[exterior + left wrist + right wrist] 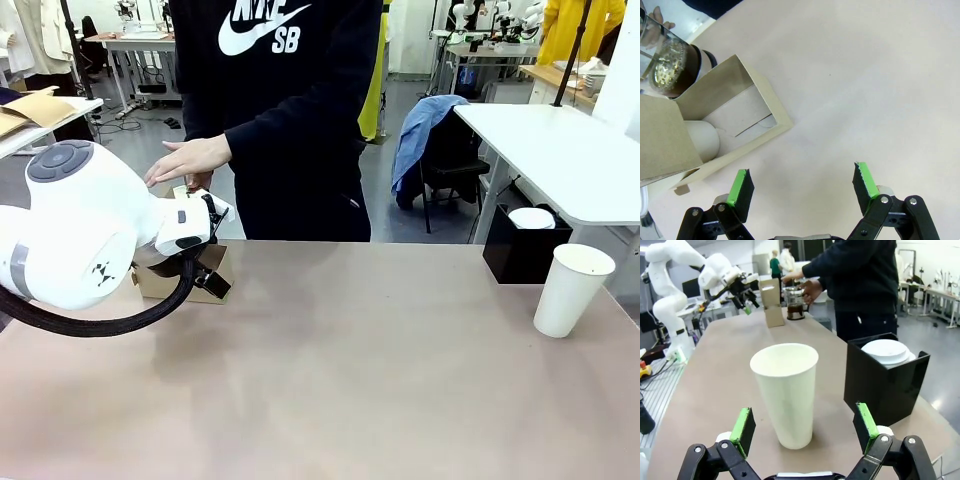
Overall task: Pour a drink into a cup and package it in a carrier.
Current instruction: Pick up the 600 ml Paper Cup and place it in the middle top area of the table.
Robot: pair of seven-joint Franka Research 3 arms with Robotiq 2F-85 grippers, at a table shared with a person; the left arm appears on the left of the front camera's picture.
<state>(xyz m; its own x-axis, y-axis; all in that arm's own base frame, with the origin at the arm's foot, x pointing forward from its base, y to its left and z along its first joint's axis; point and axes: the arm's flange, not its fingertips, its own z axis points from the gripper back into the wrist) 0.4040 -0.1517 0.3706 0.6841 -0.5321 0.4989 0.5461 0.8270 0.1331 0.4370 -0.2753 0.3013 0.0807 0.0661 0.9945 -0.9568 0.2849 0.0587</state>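
Left hand (802,175) has its jaws wide, holds nothing and hangs over the bare counter (350,360) just beside the carrier (760,85). The carrier is brown cardboard and stands at the counter's far left edge, next to the person (290,120). The front view shows it partly hidden behind the left arm's wrist. Something white and round sits inside one compartment, can't tell what. A glass carafe (795,307) stands right by the carrier on the person's side, with the dark brown drink (795,314) in it. In the right wrist view the person's hand (812,290) is at the carafe, contact unclear. Right hand (804,415) also has its jaws wide and is empty. The cup (787,390) stands upright on the counter ahead of it, no lid, not gripped, well apart from the carrier on the far right side. A black box (885,385) stands just beside the cup, with a white lid (886,351) showing at its top.
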